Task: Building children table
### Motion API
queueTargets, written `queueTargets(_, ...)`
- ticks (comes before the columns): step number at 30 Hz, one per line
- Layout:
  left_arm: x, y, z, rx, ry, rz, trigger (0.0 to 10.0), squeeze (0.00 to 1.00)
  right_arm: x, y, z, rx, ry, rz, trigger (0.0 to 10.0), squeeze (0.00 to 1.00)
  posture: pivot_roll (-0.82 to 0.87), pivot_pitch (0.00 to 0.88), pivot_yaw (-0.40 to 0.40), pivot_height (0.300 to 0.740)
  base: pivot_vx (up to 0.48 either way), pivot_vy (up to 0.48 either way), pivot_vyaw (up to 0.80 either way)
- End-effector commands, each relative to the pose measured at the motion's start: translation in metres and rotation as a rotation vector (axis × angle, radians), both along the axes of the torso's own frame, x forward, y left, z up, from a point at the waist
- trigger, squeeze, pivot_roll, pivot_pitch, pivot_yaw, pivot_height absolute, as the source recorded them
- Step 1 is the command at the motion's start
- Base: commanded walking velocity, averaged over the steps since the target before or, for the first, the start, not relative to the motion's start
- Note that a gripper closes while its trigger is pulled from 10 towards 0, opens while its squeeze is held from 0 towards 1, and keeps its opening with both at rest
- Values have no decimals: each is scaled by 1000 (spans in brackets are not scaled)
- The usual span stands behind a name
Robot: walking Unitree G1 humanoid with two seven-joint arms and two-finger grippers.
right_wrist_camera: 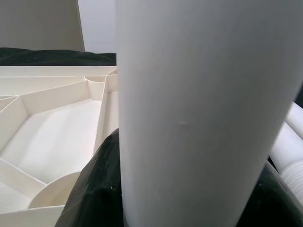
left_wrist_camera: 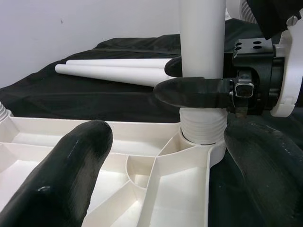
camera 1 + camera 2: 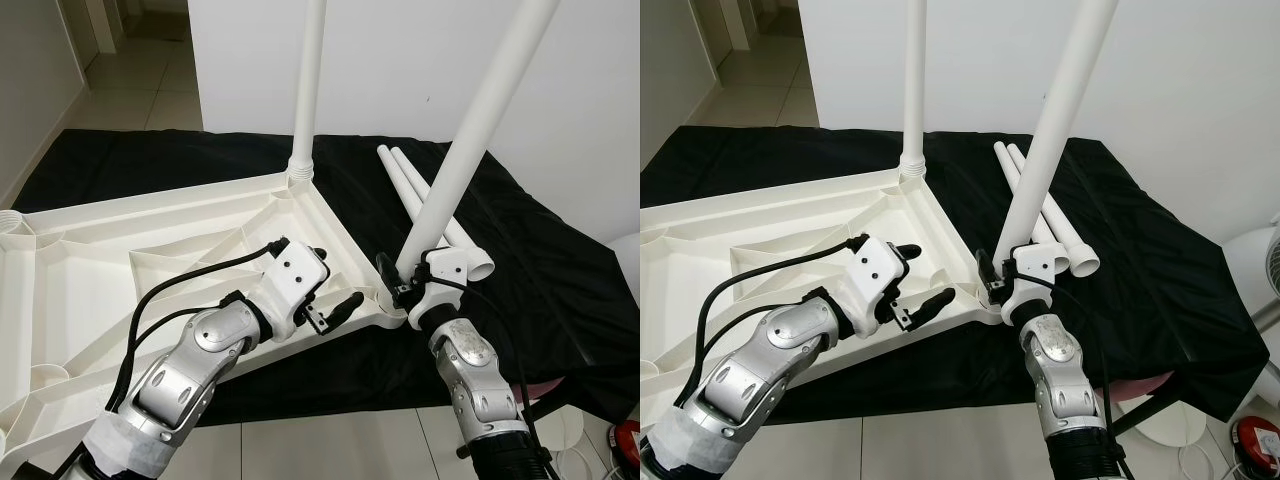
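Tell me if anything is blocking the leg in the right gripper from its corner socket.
Nothing visible does. The right gripper holds the table leg, whose threaded end already sits in the corner socket of the upturned tabletop.

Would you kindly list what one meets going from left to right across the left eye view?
Upturned tabletop → left claw → right claw gripping the tilted leg → loose legs lying on the black cloth.

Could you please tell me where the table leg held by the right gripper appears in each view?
Left eye: leg slants right of centre.
Right eye: leg slants just right of centre.
Left wrist: upright at top centre.
Right wrist: close up, centre.
Shared landmark: the tabletop corner.
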State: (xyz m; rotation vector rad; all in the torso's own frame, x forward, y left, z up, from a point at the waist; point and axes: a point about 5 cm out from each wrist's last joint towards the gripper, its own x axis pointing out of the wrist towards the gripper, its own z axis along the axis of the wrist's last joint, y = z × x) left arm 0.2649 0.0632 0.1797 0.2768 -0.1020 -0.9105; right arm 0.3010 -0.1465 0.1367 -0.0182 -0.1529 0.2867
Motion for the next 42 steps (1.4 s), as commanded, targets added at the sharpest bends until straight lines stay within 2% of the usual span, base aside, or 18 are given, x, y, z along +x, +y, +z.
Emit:
queueTargets(1,-6,-7,2,23,0,-102,10000,0,-3,-3,-16,-30,64,11,10000,0,12,0,-84,740,0,0,0)
queueTargets(20,-5,-6,5,20,-13,-96,10000,0,-15,0,-36,-152,72,175,10000,0,12,0,-87,740,0,0,0)
queueTargets(30,-3,-5,7,25,-26,-92,10000,0,-10,-4,-42,-43,136,141,10000,0,15,0,-86,740,0,0,0)
queueTargets(42,-3,-4,10,29,-36,-92,10000,0,-4,-6,-48,-5,218,115,10000,0,21,0,-86,740,0,0,0)
